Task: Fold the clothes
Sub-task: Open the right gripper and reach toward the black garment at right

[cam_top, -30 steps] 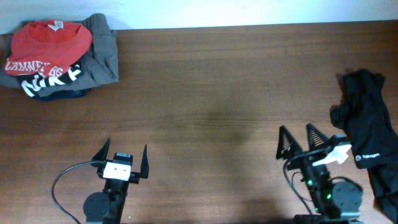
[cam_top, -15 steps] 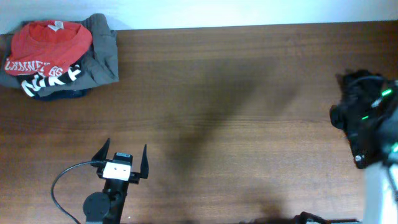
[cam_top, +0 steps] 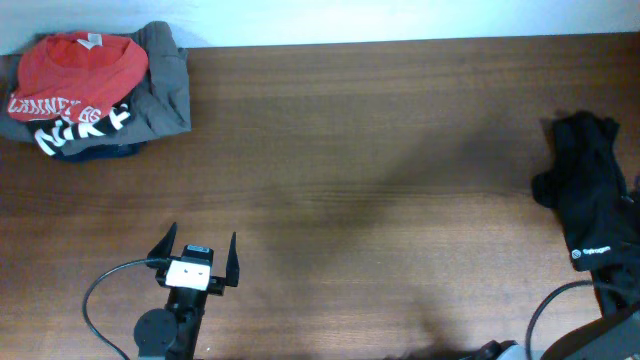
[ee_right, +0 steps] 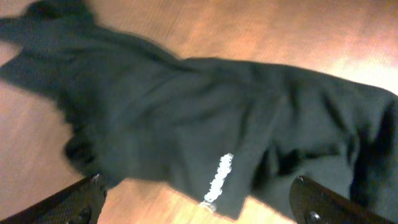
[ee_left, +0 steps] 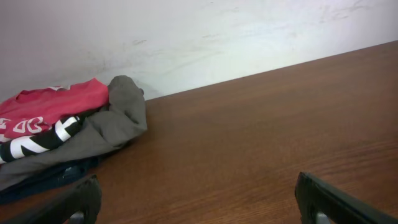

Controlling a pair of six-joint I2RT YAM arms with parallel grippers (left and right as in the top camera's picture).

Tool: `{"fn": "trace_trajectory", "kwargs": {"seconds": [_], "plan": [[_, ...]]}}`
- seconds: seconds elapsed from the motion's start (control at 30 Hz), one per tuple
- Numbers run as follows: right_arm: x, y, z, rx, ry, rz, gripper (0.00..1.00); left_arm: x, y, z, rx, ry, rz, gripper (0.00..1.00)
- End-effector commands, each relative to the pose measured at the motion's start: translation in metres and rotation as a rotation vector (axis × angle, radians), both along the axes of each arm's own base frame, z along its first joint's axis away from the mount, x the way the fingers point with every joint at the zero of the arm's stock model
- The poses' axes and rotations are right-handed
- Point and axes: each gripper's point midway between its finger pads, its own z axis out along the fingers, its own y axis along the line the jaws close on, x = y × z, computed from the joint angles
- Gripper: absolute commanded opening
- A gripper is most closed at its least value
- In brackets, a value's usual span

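The black garment (cam_top: 590, 195) lay crumpled at the right edge of the counter (cam_top: 350, 150). It was bunched into a narrow, rumpled heap, with its small white logo (cam_top: 590, 251) showing towards the near end.

The right tool (ee_right: 196, 190) hung over it with its fingers spread wide and nothing between them. That view was blurred, so how close the tool stood to the cloth could not be told. From overhead only a cable and a piece of the right arm showed in the near right corner.

The left tool (cam_top: 203, 242) sat well apart at the near left, likewise wide open and empty. It faced the bare far edge of the counter; off to its left a red shirt (cam_top: 75, 65) and a grey garment (cam_top: 165, 85) lay heaped, no part of this job.

The black garment looked thin, light and quite limp. It would probably sag and drape from any pinch and hold no shape of its own. On the smooth wood it would likely slide when dragged, which could help spread it but might also let it creep during a fold.

The folds were stacked, so a deep bite into the middle risked catching several layers at once. A better hold seemed to be a free outer edge or corner, such as the one just beside the logo in the right wrist view. The other tool could take a second corner of the same edge once the cloth lay flat. Which edge was hem, sleeve or collar could not be told.
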Motion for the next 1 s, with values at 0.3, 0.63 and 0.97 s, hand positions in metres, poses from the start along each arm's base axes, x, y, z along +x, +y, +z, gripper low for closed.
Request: {"fn": "trace_trajectory", "kwargs": {"seconds": [0.3, 0.63, 0.97], "plan": [[-0.014, -0.03, -0.032, 0.11, -0.122, 0.088, 0.95, 0.0, 0.002, -0.002, 0.01, 0.003, 0.01, 0.99], [-0.01, -0.038, -0.067, 0.157, -0.104, 0.084, 0.88, 0.0, 0.002, -0.002, 0.01, 0.003, 0.01, 0.99], [-0.01, -0.041, -0.085, 0.179, -0.09, 0.081, 0.88, 0.0, 0.002, -0.002, 0.01, 0.003, 0.01, 0.99]]}}
